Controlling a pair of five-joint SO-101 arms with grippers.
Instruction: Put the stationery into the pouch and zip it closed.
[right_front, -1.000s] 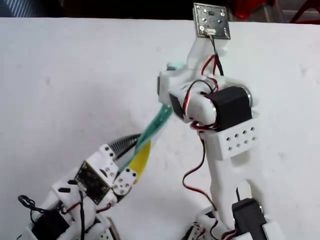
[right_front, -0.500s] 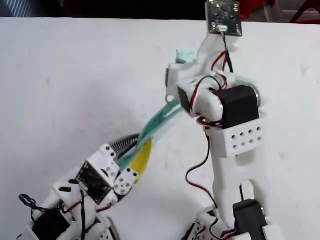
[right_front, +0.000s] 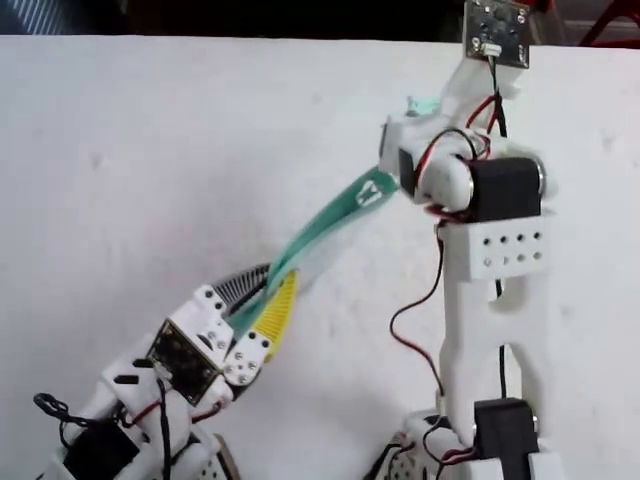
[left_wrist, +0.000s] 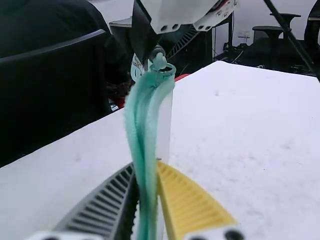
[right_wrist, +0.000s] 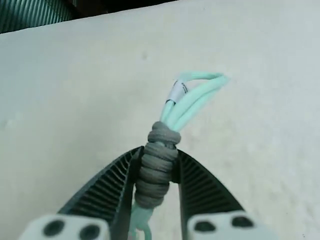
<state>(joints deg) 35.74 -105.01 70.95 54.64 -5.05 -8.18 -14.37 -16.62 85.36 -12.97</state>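
The pouch (right_front: 335, 215) had a smooth, faintly glossy, translucent plastic-looking side and a soft mint-green edge. Its pull cord (right_wrist: 156, 167) was rough braided grey textile. The left gripper (left_wrist: 146, 172) was ribbed matt plastic, grey and yellow. The tabletop (right_front: 150, 150) looked matt white, faintly grainy.

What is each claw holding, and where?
Left claw clamps one end of the teal pouch; right claw pinches its zipper pull cord at the grey knot.

A white table (right_front: 130, 150) is spreading wide under everything (its surface looking faintly speckled). Past its edge a dark chair back (left_wrist: 55, 85) is standing close, and an office chair (left_wrist: 280, 37) is sitting farther off.
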